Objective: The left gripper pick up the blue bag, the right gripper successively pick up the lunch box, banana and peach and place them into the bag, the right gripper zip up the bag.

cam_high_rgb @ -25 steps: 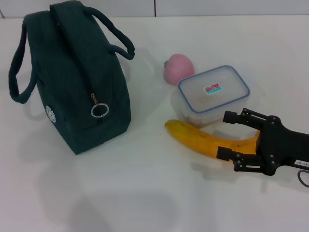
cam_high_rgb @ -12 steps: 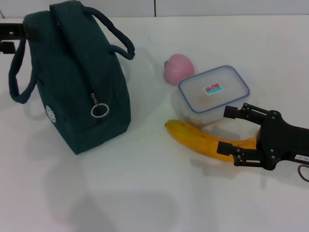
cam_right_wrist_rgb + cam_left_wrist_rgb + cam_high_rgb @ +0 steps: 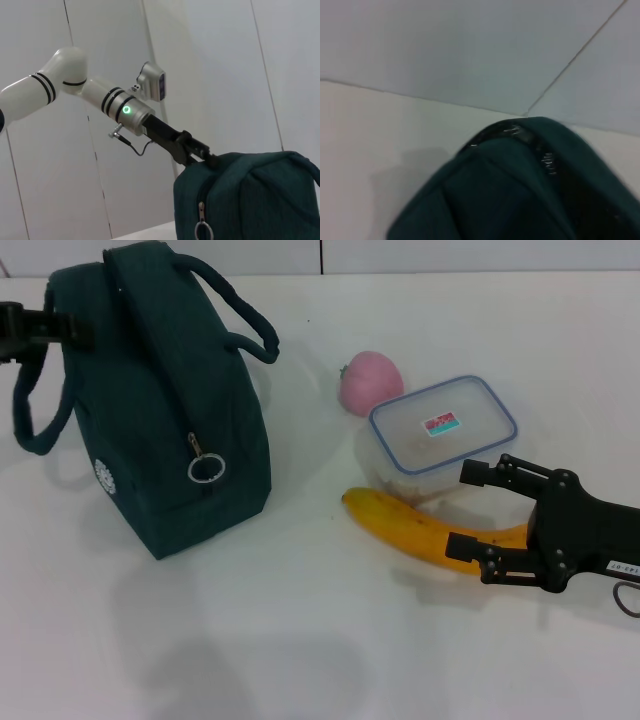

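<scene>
The left end effector touches the dark teal fabric bag near the bench's far left corner — its fingers are open, though whether they are moving cannot be told. The right end effector – fingers spread apart – hovers well above the yellow banana beside the clear blue-rimmed lunch box.

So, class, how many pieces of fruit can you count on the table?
2. The banana lies in front of the lunch box, by the open right gripper; the peach sits behind the box. None seem hidden.
</scene>
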Tool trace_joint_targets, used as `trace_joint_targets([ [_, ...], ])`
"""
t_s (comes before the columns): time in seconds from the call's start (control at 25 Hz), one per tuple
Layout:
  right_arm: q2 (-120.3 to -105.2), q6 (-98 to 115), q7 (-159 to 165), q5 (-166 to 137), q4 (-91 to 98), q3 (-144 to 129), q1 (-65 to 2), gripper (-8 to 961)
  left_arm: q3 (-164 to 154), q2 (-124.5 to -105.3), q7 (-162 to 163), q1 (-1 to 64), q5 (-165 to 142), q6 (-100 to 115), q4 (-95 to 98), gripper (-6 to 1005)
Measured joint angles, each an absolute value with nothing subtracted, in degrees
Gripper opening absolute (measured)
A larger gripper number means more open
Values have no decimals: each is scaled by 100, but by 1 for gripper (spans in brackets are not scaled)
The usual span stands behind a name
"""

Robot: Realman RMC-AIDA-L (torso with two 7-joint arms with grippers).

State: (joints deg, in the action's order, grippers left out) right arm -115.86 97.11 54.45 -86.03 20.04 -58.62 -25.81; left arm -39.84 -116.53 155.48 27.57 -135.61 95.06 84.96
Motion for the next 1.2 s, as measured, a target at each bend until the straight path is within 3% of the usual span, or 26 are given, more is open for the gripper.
trace_joint_targets([
  [0.16, -11585, 9711, 5444, -8601, 2004, -5862, -2565, 863, -4136, -11664, 15503, 2837, -13828, 9325, 8303, 818],
  [0.36, -11584, 9713, 5442, -8595, 2004, -5862, -2542, 863, -4139, -11668, 15503, 2927, -13822, 9315, 8127, 707],
  [0.56, -11584, 9715, 5440, -8586, 2002, -5862, -2524, 863, -4099, -11812, 15361, 2792, -13375, 9213, 8186, 597],
  [0.8, -11582, 9717, 5440, -8518, 1995, -5862, -2498, 862, -4111, -11785, 15195, 2674, -12987, 9294, 8179, 355],
  [0.88, -11568, 9721, 5440, -8458, 1995, -5862, -2482, 862, -4115, -11798, 15230, 2641, -12991, 9318, 8157, 125],
  [1.2, -11528, 9735, 5461, -8353, 2047, -5687, -2392, 862, -4126, -11937, 15293, 2463, -12839, 9539, 8107, 43],
])
